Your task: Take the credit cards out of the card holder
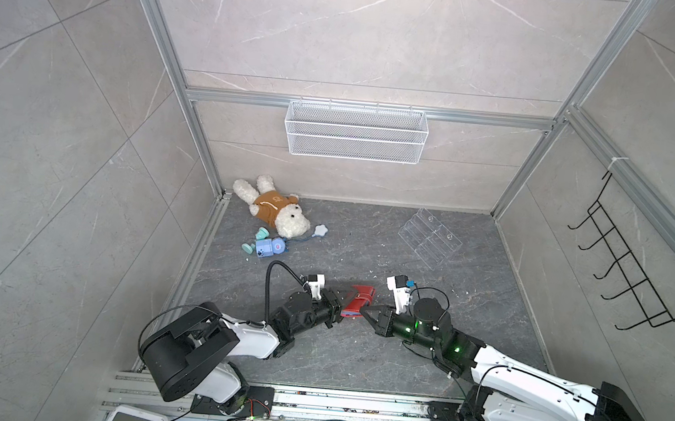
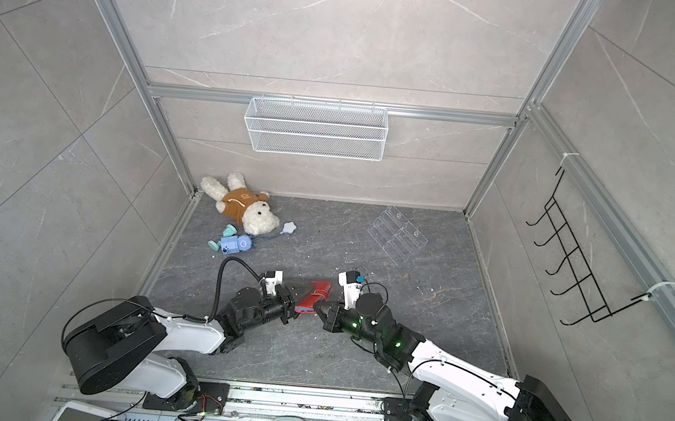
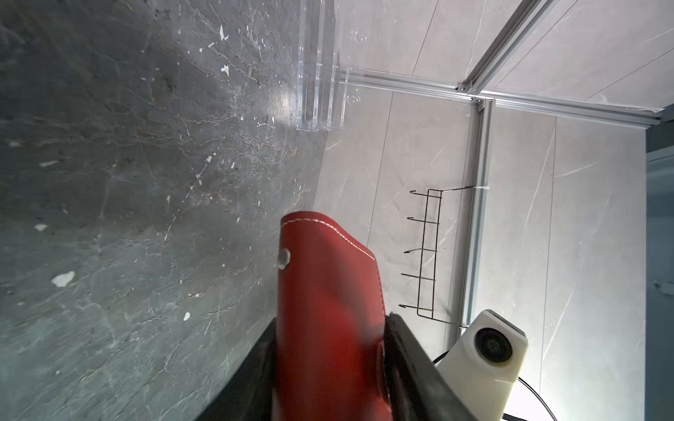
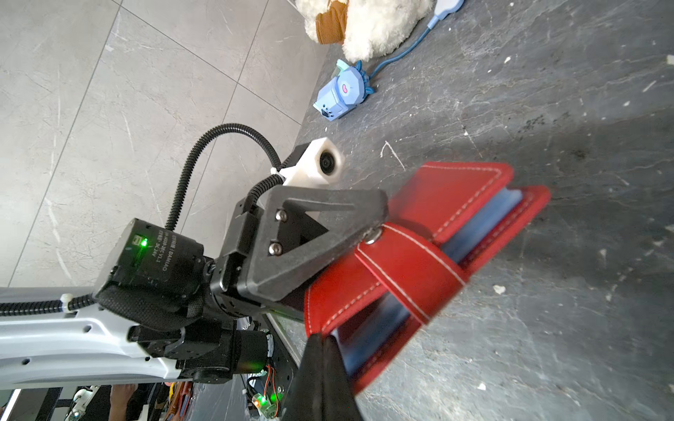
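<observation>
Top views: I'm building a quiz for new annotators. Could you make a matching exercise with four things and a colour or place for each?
Things:
1 card holder
2 plush dog
3 wire basket
4 acrylic stand

Descriptions:
A clear, far right
B white mesh, hanging
C red
D white fur, brown shirt

Pairs: 1-C, 2-D, 3-B, 4-A

Arms low, angled inward, tips nearly meeting; left claw [image 1: 347, 304] jaws partly open, closing; right claw [image 1: 365, 310] jaws pinched together.
</observation>
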Robot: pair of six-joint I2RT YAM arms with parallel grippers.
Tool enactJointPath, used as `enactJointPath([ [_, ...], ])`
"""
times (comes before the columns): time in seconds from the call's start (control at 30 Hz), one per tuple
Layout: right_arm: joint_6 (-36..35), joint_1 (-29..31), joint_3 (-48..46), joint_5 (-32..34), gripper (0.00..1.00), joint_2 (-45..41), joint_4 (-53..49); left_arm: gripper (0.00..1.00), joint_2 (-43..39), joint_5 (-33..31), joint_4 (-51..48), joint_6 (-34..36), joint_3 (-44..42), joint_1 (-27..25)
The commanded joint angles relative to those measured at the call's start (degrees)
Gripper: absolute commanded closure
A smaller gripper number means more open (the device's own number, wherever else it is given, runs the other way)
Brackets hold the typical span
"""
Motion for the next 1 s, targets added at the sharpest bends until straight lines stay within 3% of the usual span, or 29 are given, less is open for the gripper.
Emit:
enactJointPath([
  [0.0,0.6,0.3,1.4,-0.2,1.00,-0.1,2.6,0.59,-4.0,-1.7,2.9,0.9,0.1,-0.2],
  [0.27,0.7,0.3,1.0,0.0,1.00,-0.6,2.4,0.61,-10.8,-3.0,-2.2,4.0,0.0,-0.3],
  [0.5,0.4,0.3,1.4,-0.3,1.00,0.0,2.5,0.71,-13.1,-2.9,-3.9,5.3,-0.2,-0.2],
  [0.97,0.2,0.3,0.9,-0.6,1.00,0.6,3.1,0.66,-21.5,-5.8,-12.2,9.1,-1.4,-0.2],
])
